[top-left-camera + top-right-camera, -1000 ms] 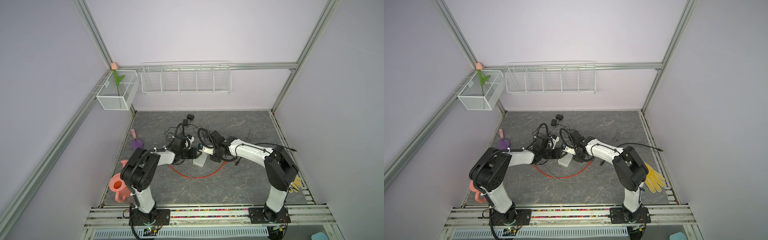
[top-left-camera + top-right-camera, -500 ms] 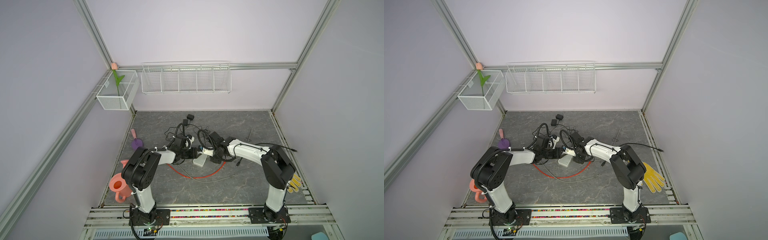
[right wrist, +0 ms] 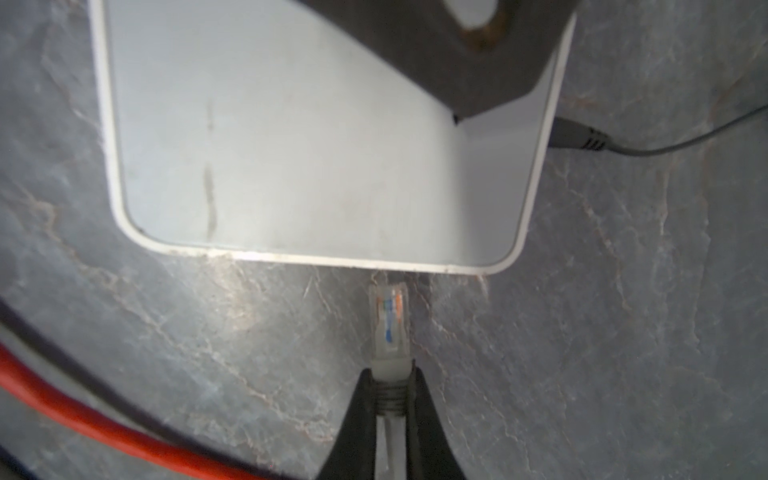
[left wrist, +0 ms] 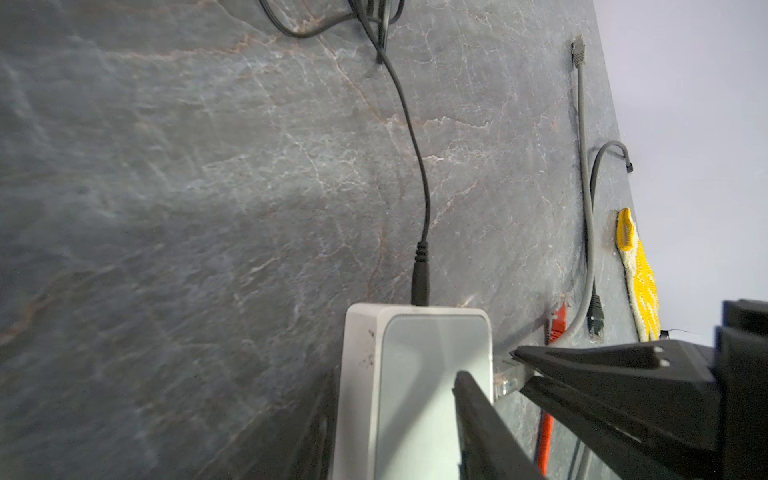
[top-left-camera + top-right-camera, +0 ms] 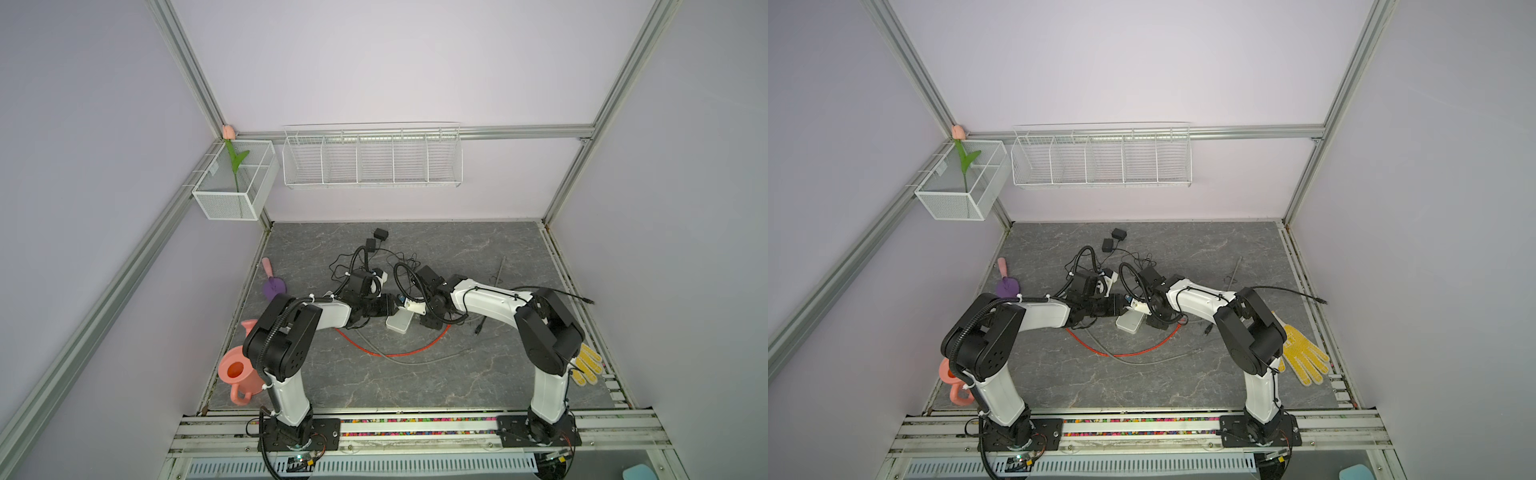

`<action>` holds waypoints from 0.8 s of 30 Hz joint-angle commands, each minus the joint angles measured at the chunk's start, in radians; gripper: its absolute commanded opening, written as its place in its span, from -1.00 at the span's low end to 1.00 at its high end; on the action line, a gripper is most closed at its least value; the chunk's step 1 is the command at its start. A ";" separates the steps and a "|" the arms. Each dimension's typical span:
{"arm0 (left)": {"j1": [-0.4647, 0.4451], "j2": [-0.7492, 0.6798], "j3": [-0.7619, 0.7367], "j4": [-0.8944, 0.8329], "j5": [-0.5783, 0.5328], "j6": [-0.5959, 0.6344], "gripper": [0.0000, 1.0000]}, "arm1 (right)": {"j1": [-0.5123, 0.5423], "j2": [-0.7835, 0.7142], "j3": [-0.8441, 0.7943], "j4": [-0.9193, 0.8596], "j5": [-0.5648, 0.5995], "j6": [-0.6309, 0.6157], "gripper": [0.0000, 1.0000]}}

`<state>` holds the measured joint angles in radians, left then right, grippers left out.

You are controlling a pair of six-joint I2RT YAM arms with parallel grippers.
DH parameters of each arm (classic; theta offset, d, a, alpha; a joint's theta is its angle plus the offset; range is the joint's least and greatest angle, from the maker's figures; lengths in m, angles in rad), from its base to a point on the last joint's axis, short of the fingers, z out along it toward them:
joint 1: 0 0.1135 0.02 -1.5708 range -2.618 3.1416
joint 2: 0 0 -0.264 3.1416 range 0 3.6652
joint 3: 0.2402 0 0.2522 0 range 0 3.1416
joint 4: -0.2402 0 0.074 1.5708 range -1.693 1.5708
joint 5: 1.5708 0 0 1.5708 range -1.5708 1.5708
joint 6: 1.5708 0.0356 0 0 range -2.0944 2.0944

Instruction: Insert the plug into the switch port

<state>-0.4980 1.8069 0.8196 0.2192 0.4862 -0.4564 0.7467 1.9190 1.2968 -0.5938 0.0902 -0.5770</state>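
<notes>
The white switch [image 5: 400, 323] [image 5: 1128, 323] lies mid-table with my left gripper [image 4: 397, 374] part open over it. The plug [image 3: 388, 316] is a clear network connector on a grey cable. My right gripper [image 3: 390, 372] is shut on its boot. The plug's tip sits right at the switch's edge [image 3: 374, 266]; the port itself is hidden under that edge. In the left wrist view the plug [image 4: 505, 382] touches the switch's side, with the right gripper's fingers [image 4: 582, 361] behind it. In both top views the two grippers meet over the switch.
A black power lead [image 4: 419, 274] is plugged into the switch's far end. A red cable [image 5: 399, 354] and a grey cable [image 5: 415, 361] curve in front. A yellow glove [image 5: 1302, 353] lies right; a pink watering can [image 5: 239, 374], purple scoop [image 5: 275, 286] left; black adapters [image 5: 380, 235] behind.
My right gripper has come down with the plug. The left gripper and the switch have stayed put.
</notes>
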 commanded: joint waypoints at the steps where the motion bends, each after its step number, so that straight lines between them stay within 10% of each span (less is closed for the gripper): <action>1: -0.002 0.016 -0.011 0.029 -0.012 -0.010 -0.07 | 0.004 0.019 0.028 -0.015 0.013 -0.014 -0.86; 24: -0.003 0.027 -0.034 0.052 -0.008 -0.016 -0.09 | 0.013 0.066 0.062 -0.017 -0.003 -0.005 -0.86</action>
<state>-0.4980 1.8084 0.7975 0.2550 0.4793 -0.4633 0.7506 1.9736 1.3411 -0.5938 0.1078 -0.5770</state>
